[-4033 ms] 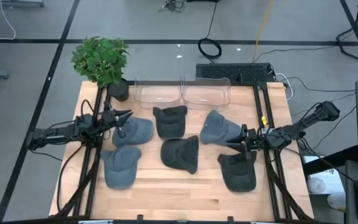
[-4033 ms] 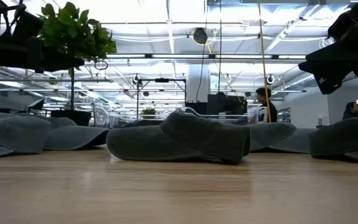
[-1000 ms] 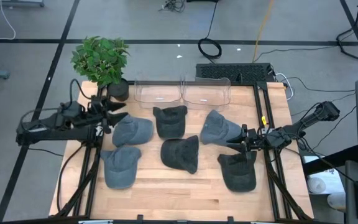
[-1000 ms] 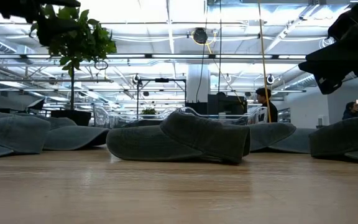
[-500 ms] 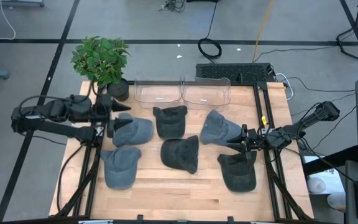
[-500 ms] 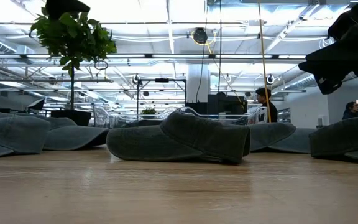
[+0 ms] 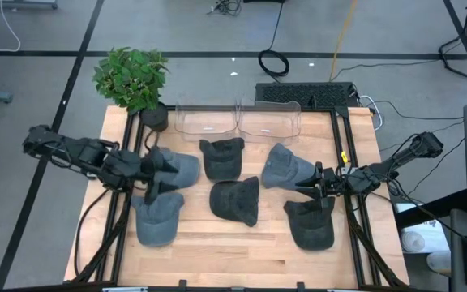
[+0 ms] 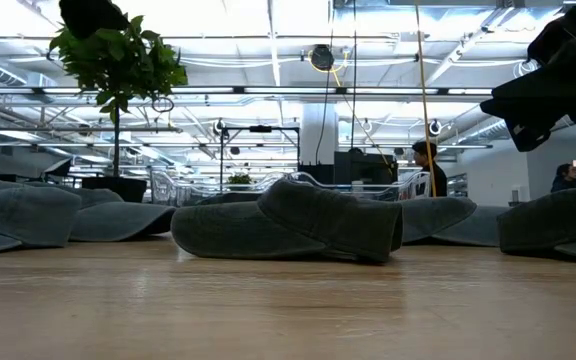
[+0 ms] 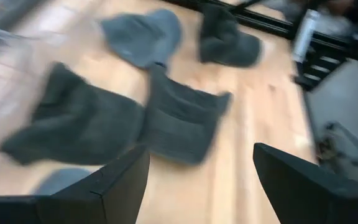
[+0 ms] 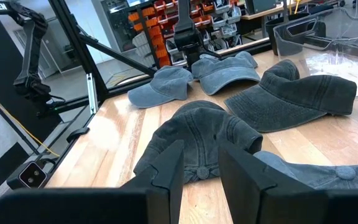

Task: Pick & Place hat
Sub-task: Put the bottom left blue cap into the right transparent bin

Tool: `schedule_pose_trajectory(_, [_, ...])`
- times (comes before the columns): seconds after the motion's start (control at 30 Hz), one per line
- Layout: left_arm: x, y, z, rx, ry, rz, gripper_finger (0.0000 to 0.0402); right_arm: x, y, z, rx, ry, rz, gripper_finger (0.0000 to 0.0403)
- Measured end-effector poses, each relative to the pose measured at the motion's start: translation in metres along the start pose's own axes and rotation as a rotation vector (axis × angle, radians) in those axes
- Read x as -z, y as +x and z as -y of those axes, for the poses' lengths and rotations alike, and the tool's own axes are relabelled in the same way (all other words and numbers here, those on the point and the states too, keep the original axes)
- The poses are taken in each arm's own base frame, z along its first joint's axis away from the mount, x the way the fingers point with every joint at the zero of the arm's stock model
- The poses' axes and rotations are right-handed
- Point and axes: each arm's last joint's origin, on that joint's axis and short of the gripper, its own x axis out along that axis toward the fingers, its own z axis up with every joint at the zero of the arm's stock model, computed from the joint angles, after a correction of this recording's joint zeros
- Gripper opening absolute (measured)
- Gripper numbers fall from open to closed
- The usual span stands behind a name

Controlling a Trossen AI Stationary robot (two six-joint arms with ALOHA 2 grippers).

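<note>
Several caps lie flat on the wooden table (image 7: 242, 251): blue-grey ones at the left (image 7: 182, 168) (image 7: 156, 219) and right of centre (image 7: 284, 167), dark ones in the middle (image 7: 221, 156) (image 7: 235, 201) and at the near right (image 7: 310, 225). My left gripper (image 7: 159, 174) (image 9: 197, 186) hangs open above the two left caps, tipped downward and touching nothing. My right gripper (image 7: 308, 180) (image 10: 201, 168) hovers level between the right-hand caps. Its fingers stand a little apart with nothing between them.
A potted plant (image 7: 132, 77) stands at the far left corner. Two clear plastic bins (image 7: 205, 120) (image 7: 270, 120) sit along the far edge. Black frame rails (image 7: 112, 219) (image 7: 355, 219) run down both sides. A person (image 8: 426, 165) stands far behind the table.
My left arm has swung from beside the plant toward the table's near edge, out over the two left caps. Its gripper has tipped downward and opened wider. The caps and my right arm have not moved.
</note>
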Motion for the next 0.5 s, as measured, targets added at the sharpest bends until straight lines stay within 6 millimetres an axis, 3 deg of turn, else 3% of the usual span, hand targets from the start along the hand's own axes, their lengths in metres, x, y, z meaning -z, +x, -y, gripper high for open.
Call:
schedule_pose_trajectory(0.2, [0.006, 0.013, 0.022, 0.125, -0.019, -0.140, 0.0298, 0.000, 0.000, 0.000, 0.000, 0.000, 0.000, 0.0089])
schedule_pose_trajectory(0.5, [0.020, 0.003, 0.070, 0.232, -0.021, -0.242, 0.0299, 0.000, 0.000, 0.000, 0.000, 0.000, 0.000, 0.0089])
